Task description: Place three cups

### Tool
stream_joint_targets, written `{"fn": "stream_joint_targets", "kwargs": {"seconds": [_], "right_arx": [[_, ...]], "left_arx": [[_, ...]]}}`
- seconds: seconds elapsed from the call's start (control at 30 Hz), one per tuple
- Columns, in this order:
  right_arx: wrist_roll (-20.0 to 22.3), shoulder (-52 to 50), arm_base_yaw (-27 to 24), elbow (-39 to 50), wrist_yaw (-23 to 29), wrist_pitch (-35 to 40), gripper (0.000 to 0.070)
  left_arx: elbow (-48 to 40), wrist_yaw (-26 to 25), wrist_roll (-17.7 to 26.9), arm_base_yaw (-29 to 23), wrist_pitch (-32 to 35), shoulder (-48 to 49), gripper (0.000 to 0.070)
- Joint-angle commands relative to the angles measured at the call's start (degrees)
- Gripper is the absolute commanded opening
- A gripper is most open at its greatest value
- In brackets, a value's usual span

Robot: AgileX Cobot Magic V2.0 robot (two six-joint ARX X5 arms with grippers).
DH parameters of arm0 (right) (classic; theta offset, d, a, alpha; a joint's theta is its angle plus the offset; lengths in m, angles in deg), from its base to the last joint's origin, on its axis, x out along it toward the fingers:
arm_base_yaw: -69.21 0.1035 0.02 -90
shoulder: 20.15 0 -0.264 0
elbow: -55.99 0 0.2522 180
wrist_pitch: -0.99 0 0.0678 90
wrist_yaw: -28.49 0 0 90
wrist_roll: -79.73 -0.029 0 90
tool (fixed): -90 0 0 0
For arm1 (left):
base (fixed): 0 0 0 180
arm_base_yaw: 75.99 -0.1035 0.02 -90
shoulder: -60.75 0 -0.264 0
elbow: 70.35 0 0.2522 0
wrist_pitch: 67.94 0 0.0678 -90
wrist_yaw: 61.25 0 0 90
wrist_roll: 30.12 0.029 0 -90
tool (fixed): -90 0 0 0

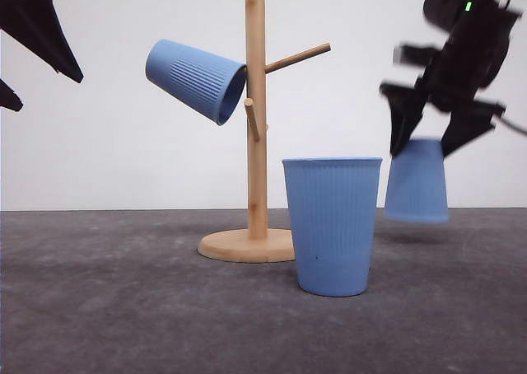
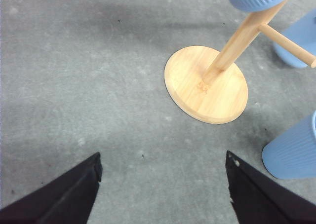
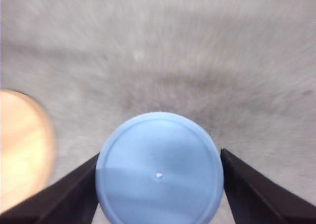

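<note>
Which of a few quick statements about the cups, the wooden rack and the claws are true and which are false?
1. One cup hangs on the wooden rack. True.
2. The right claw grips an upside-down cup. True.
3. The left claw holds a cup. False: it is open with nothing between its fingers.
4. The front cup lies on its side. False: it stands upright on the table.
5. All three cups are blue. True.
</note>
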Motion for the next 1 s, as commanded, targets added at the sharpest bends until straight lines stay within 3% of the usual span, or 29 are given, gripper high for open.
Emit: {"fn": "stream_joint_targets", "kwargs": {"seconds": [0.0,0.23,0.43,0.53,0.7,0.97], "right_arx": [[-0.4,-1.4,0.0,-1.0,-0.9,0.0,0.0366],[-0.3,-9.9,-0.2,-0.2,-8.1,-0.2,0.0366],[-1.2,-21.8,-0.6,9.8,-12.8,7.0,0.0359],[-5.6,-28.6,-1.4,17.5,-16.5,13.5,0.0358],[-17.0,-36.8,-3.4,27.8,-22.2,22.4,0.0358],[-35.5,-38.4,-7.7,33.8,-32.8,34.5,0.0358]], "left_arx": [[0.7,0.1,0.0,0.2,0.8,-0.3,0.0470],[0.7,0.1,0.0,0.2,0.9,-0.3,0.0470],[0.7,0.1,0.0,0.2,0.9,-0.3,0.0470],[0.7,0.1,0.0,0.2,0.9,-0.3,0.0470],[0.7,0.1,0.0,0.2,0.9,-0.3,0.0470],[0.7,0.1,0.0,0.2,0.9,-0.3,0.0470]]}}
